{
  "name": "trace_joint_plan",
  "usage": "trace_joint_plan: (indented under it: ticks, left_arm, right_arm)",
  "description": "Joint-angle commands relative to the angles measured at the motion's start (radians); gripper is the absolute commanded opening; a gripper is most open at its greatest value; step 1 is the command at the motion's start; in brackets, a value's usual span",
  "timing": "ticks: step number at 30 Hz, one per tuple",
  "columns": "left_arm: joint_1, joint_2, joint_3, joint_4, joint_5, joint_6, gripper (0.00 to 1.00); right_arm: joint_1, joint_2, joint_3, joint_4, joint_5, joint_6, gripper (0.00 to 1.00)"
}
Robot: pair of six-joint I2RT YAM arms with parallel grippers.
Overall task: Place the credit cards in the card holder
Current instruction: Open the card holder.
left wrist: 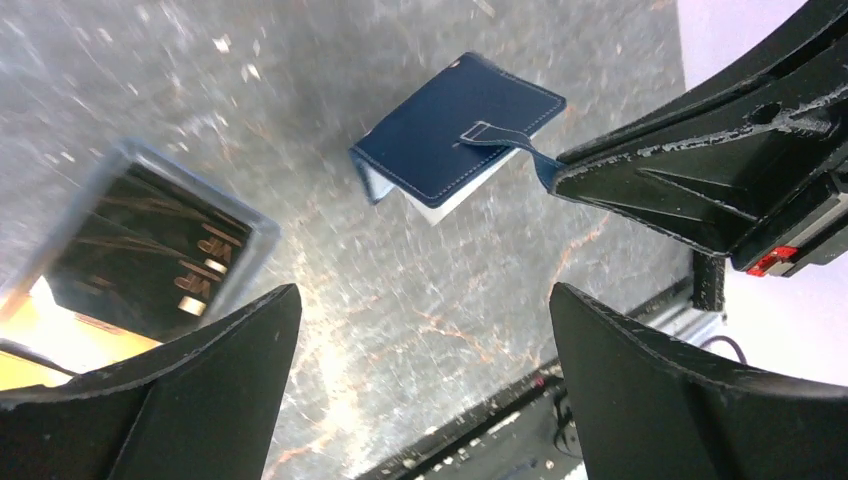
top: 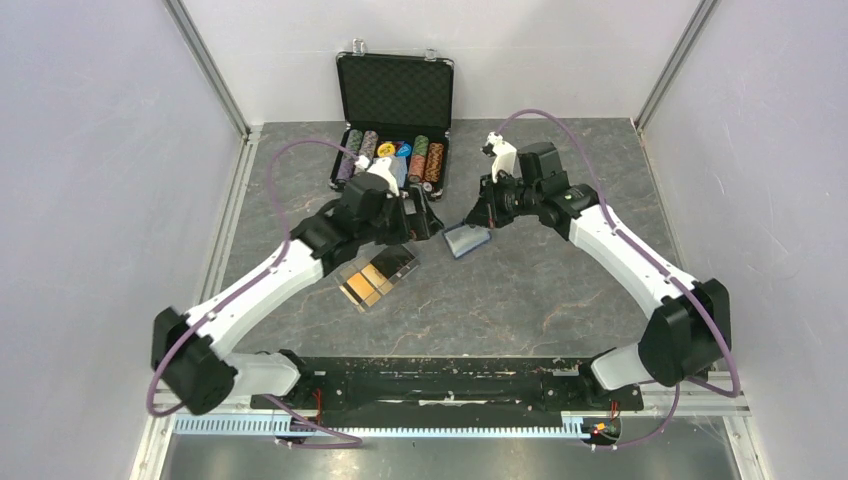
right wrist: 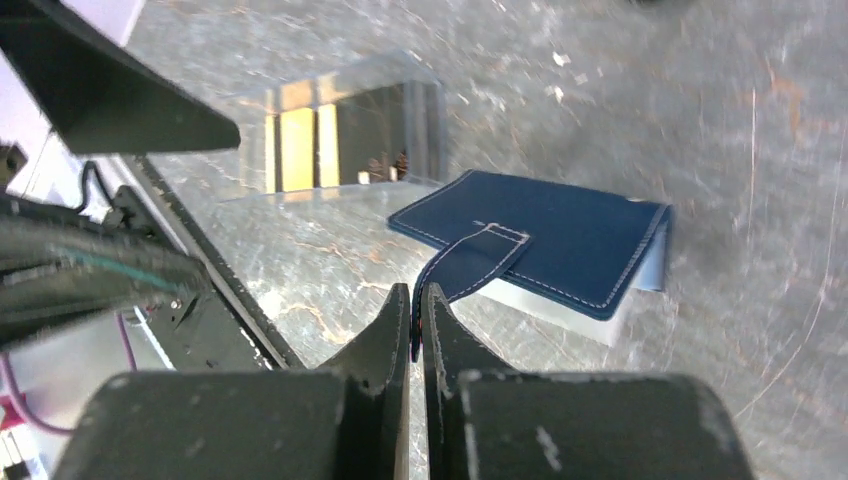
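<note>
open black briefcase (top: 393, 95) | poker chips (top: 390, 158) inside | clear tray (left wrist: 256, 232) nearer

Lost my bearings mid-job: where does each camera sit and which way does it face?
Top external: above and behind the bases, looking down on the table, both arms, card holder, clear tray of credit cards, chip case.
Left wrist: on the left arm, facing down past its open left tool.
Right wrist: looks along the right tool, shut on the card holder's tab.
Shared: both wrist views show card holder and clear tray.
</note>
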Motion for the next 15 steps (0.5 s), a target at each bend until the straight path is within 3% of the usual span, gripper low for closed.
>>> trace_joint_plan:
  ticks: [1,15]
  left_arm:
    - [0.006,-0.1,-0.021,-0.008,-0.155,0.175,1.0]
    - [0.008,-0.133,-0.066,0.101,0.187,0.701,1.0]
  right_arm:
    - [0.001,-0.049,0.092,0.003,-0.144,-0.109,0.0]
    - [-0.002,-0.057,0.176,-0.069,-0.288,-0.156,0.0]
